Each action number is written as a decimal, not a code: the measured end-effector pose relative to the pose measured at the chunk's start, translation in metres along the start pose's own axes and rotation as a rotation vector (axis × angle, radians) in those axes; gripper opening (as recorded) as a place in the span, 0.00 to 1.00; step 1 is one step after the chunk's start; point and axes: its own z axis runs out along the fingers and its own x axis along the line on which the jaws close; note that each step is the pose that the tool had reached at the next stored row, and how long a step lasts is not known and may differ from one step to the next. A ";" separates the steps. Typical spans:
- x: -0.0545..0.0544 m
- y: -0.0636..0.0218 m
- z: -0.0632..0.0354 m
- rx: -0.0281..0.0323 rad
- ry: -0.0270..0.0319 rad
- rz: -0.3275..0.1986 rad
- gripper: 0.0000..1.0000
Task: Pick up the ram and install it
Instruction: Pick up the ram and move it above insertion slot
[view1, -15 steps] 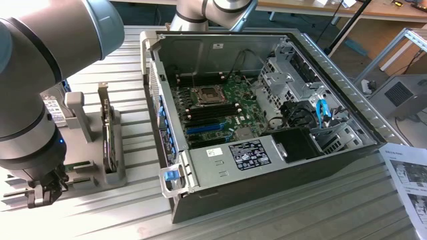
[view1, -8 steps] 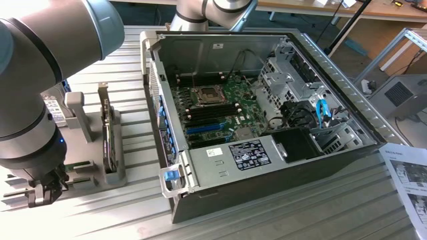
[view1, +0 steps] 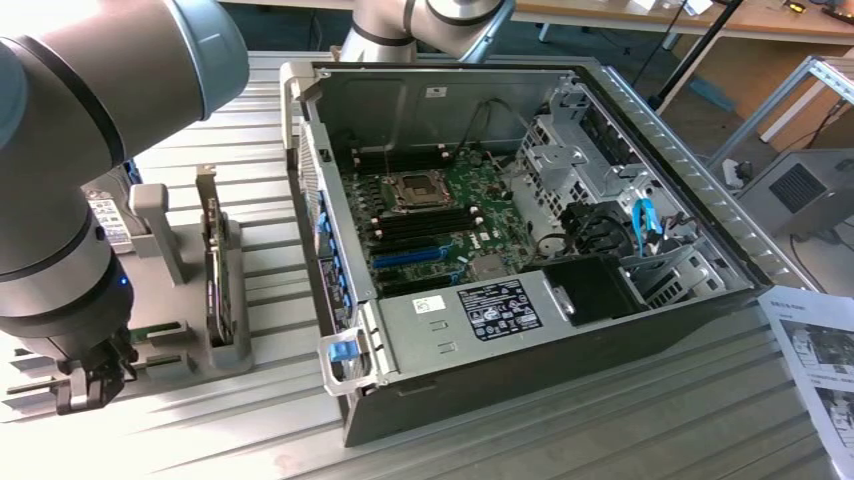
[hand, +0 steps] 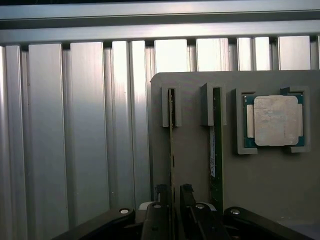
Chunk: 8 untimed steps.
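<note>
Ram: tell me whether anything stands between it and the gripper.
Nothing visible does. In the wrist view the gripper has its open fingers on either side of the ram, which stands on edge in its slot of the grey holder. The other card sits apart in the next slot.

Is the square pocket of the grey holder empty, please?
No, the silver processor sits in that pocket of the grey holder.

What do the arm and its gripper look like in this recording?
The arm is made of thick, round grey tubes with smooth, pale blue-grey caps on the joints. Its lower wrist section is darker grey and carries a small blue light. The gripper is black. Up close in the wrist view, it has angled link bars joined by round silver bolt heads.
</note>
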 end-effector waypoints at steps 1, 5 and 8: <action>0.000 0.0000 0.0000 0.0000 0.0000 0.000 0.24; 0.000 0.0000 0.0001 0.0001 -0.0001 0.000 0.24; 0.000 0.0000 0.0001 0.0000 0.0000 0.000 0.24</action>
